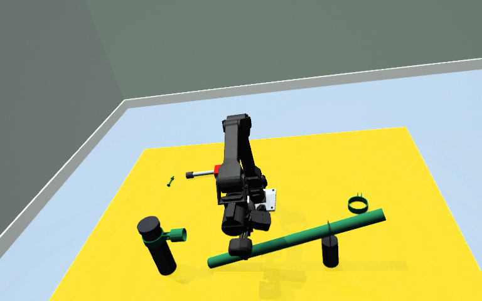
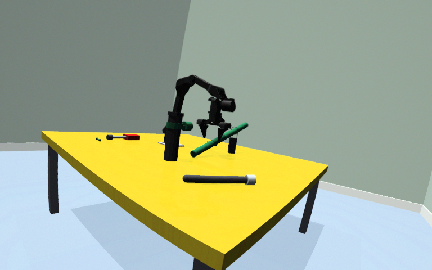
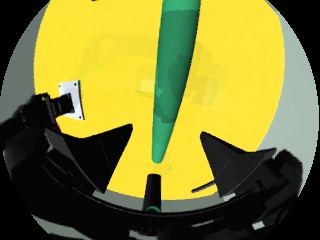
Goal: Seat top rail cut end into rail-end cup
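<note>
The green rail (image 1: 305, 235) (image 2: 203, 148) (image 3: 175, 60) slants through the thin loop above the short dark post (image 1: 330, 253) (image 2: 232, 145). Its end toward the big dark post (image 1: 163, 259) (image 2: 171, 146) (image 3: 153, 191) is tipped down, lower than the green cup (image 1: 178, 234) (image 2: 188, 125) and apart from it. The cup hangs on the green band (image 1: 152, 242) (image 2: 171, 126), up near the post cap (image 1: 148, 224). My gripper (image 2: 212, 139) (image 3: 168, 131) is open over the rail's lower half, one finger to each side. Whether a finger touches the rail is not clear. One finger is hidden in the top view.
A green ring band (image 1: 358, 209) lies behind the rail's raised end. A red-headed tool (image 1: 216, 170) (image 2: 131, 136) and a small green bolt (image 1: 170, 181) lie at back left. A dark rod with a white end (image 2: 216, 179) lies in front of the big post. My white base plate (image 1: 272, 200) is behind the rail.
</note>
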{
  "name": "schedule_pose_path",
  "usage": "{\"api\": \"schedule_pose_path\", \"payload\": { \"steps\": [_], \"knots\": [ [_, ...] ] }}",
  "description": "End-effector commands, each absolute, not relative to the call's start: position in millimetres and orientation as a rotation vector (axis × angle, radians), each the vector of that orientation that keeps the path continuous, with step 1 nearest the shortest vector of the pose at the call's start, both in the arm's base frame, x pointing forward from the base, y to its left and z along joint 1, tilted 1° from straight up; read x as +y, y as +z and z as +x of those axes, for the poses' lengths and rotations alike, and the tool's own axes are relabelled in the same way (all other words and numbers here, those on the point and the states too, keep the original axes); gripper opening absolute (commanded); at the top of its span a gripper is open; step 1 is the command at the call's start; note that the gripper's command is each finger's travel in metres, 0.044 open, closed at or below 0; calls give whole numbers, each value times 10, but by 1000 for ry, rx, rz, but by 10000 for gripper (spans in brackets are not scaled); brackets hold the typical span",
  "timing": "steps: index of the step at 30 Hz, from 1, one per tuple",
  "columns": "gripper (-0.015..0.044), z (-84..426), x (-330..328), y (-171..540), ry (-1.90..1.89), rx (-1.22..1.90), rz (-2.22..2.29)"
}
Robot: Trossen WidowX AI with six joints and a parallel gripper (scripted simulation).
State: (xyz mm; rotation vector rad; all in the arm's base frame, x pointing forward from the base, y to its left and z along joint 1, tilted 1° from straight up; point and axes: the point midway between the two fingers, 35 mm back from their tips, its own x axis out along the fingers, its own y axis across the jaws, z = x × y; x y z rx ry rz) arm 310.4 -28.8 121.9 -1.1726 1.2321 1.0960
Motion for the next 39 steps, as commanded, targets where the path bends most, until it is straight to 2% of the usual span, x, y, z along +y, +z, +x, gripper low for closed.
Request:
{"api": "schedule_pose_path", "payload": {
  "steps": [1,32,39],
  "knots": [
    [440,3097,-286,1130,1106,1233,-1171],
    [440,3100,-293,669,1106,1233,-1171],
    [256,3101,-293,670,1106,1233,-1171]
  ]
}}
